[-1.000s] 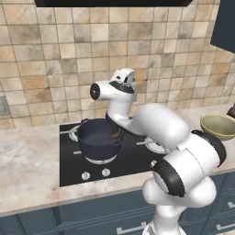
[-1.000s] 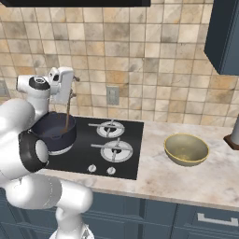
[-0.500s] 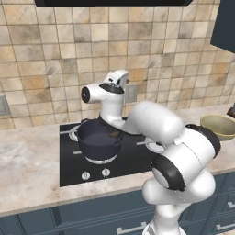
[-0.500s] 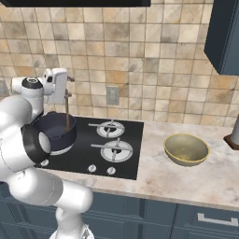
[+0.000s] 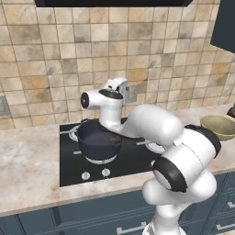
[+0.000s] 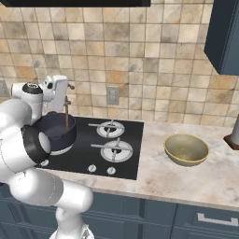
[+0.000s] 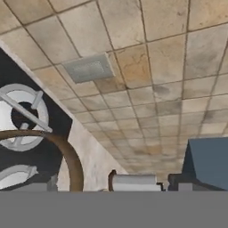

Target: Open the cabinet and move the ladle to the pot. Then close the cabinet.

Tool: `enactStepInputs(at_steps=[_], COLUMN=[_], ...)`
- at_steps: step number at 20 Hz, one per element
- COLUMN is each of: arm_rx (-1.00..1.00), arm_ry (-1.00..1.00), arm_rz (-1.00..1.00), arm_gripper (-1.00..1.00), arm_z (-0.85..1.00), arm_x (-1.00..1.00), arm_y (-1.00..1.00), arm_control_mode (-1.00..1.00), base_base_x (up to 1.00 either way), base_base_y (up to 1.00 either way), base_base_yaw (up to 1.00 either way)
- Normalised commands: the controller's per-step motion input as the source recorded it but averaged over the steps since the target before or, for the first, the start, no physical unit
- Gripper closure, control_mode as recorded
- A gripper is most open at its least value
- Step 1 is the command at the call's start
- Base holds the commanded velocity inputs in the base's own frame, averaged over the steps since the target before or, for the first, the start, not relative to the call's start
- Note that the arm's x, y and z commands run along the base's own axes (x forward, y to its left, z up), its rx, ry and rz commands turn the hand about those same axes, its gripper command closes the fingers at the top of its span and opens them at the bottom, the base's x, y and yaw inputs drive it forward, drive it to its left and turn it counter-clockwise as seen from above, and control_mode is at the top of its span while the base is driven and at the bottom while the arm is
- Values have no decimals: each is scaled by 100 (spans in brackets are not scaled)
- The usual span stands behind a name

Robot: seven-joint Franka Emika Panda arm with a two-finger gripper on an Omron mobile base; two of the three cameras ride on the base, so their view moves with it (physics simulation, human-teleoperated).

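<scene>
The dark pot sits on the front left burner of the black hob. The brown ladle stands in the pot, with its thin handle rising above the rim. In the hand view the ladle's curved handle arcs across the lower left. My gripper is at the handle's top, open, with the handle's end still between its fingers. A corner of the dark blue-grey cabinet hangs at the upper right. Its doors are cut off by the frame.
A yellow-green bowl rests on the marble counter right of the hob. A wall outlet sits on the tiled backsplash behind the burners. Drawers with horizontal handles run below the counter.
My hand has drifted slightly left and down above the pot while the elbow swung round. The jaws stay wide. The ladle still stands in the pot.
</scene>
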Motion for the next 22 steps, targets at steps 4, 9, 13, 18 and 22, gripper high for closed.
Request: enactStepInputs(at_steps=[4,9,13,18,22], arm_rx=[-1,-5,-8,-2,0], arm_ry=[26,24,19,22,22], arm_rz=[0,0,0,0,0], arm_gripper=[-100,-100,-100,-100,-100], arm_z=[-59,-40,-9,10,32], arm_x=[0,-35,-61,-65,-25], arm_y=[0,-11,-34,-18,0], arm_control_mode=[-100,-100,-100,-100,-100], base_base_x=[0,0,0,0,0], base_base_y=[0,0,0,0,0], base_base_yaw=[0,0,0,0,0])
